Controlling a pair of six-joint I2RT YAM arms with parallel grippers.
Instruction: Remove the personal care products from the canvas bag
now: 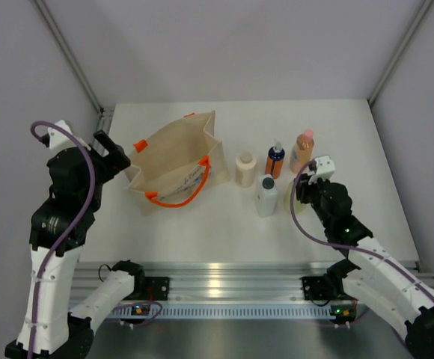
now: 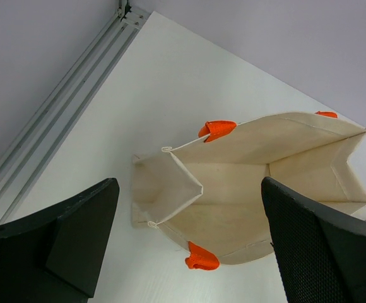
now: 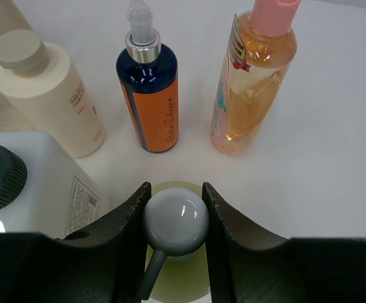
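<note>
Final placement, I judge: right jaws clamp the yellow-green, white-capped plastic bottle [image 3: 175, 224] over the white worktop [image 1: 202, 224]; left jaws gape beside the seemingly empty beige canvas bag [image 1: 170, 161]. Next: release, lift clear.

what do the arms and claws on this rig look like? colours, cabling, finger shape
Both arms, left arm and right arm, are white shells with black joint housings. A purple cable loops along each. Left claw: broad matte black fingers, one with a fine mesh texture. Right claw: black fingers with ridged inner edges.
</note>
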